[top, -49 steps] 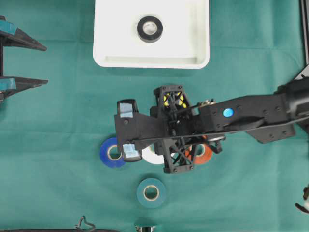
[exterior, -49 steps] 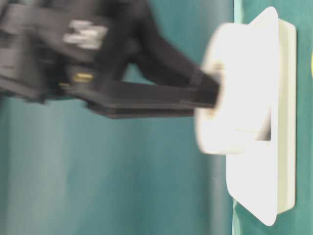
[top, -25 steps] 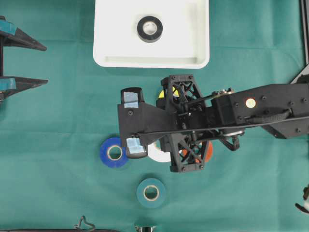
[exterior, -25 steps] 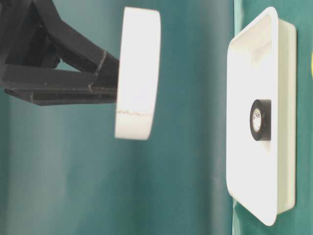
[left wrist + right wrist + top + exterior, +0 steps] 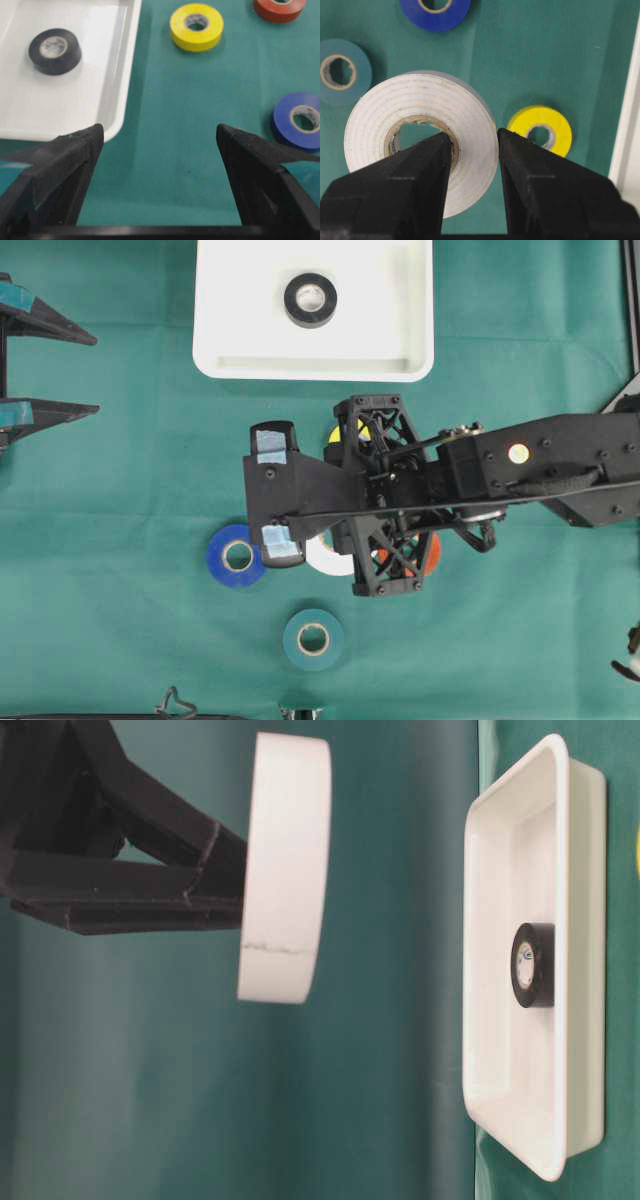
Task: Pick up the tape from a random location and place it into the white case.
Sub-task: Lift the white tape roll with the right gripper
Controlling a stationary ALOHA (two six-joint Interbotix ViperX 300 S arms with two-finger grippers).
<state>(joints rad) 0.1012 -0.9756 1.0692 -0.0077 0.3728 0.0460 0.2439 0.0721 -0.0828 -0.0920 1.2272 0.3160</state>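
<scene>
Overhead, the right gripper (image 5: 472,165) is pinching one white tape roll (image 5: 420,135) by its wall (one finger through the core), aloft, short of the white case (image 5: 313,365) holding one black roll (image 5: 310,299). Four rolls are lying on the cloth: blue (image 5: 235,556), teal (image 5: 313,639), yellow (image 5: 196,26), red (image 5: 279,8). Left gripper (image 5: 159,150) is gaping wide.

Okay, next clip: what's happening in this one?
The right tool is shut on a white roll of tape, one finger through its core and one outside, holding it up off the green cloth. The shallow white rectangular plastic case already holds a black tape roll. Blue, teal, yellow and orange-red rolls lie on the cloth. The left tool is open, holding nothing, near the case.
</scene>
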